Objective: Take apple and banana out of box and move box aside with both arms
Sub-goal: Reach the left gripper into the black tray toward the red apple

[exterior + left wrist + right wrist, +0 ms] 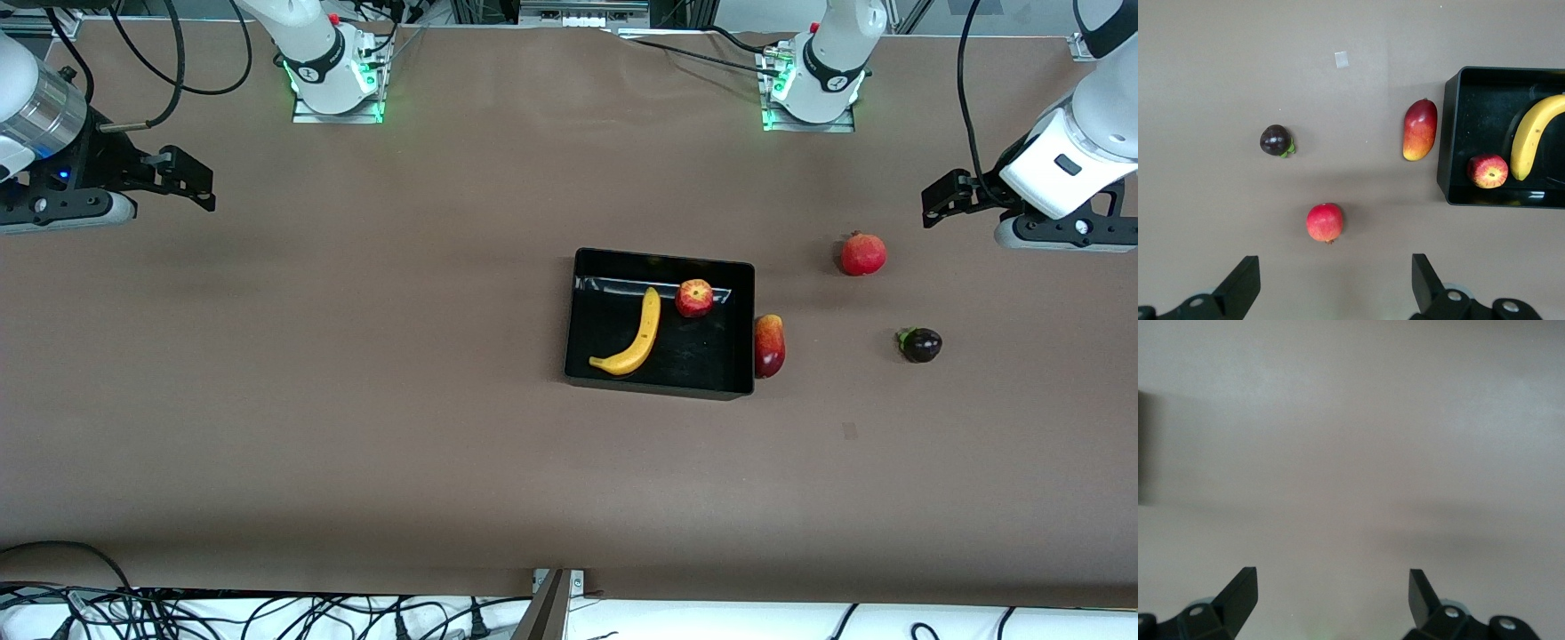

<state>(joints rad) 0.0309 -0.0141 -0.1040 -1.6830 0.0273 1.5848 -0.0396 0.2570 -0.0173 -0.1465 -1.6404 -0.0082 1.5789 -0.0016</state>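
1. The black tray (660,378) lies nearest the front camera of all the things, resting flat on the brown table (356,400) near its middle, well apart from both tools.
2. In the tray, the banana (636,338) lies on the floor with its curved body running from the wall nearest the camera up toward the robots' bases.
3. The apple (694,298) sits in the tray just beside the banana's upper tip, close to the wall farthest from the camera.
4. A red-and-yellow mango (769,346) lies on the table touching or nearly touching the outside of the tray wall that faces the left arm's end.
5. A dark purple round fruit (921,344) with a green stem lies on the table toward the left arm's end, well apart from the mango.
6. A red pomegranate (863,253) rests on the table, the fruit closest to the left tool and farther from the camera than the purple fruit.
7. The left tool (1335,283) hangs over the table at the left arm's end, its fingers spread wide and holding nothing.
8. The right tool (1331,597) hangs over bare table at the right arm's end, its fingers also wide apart and empty.
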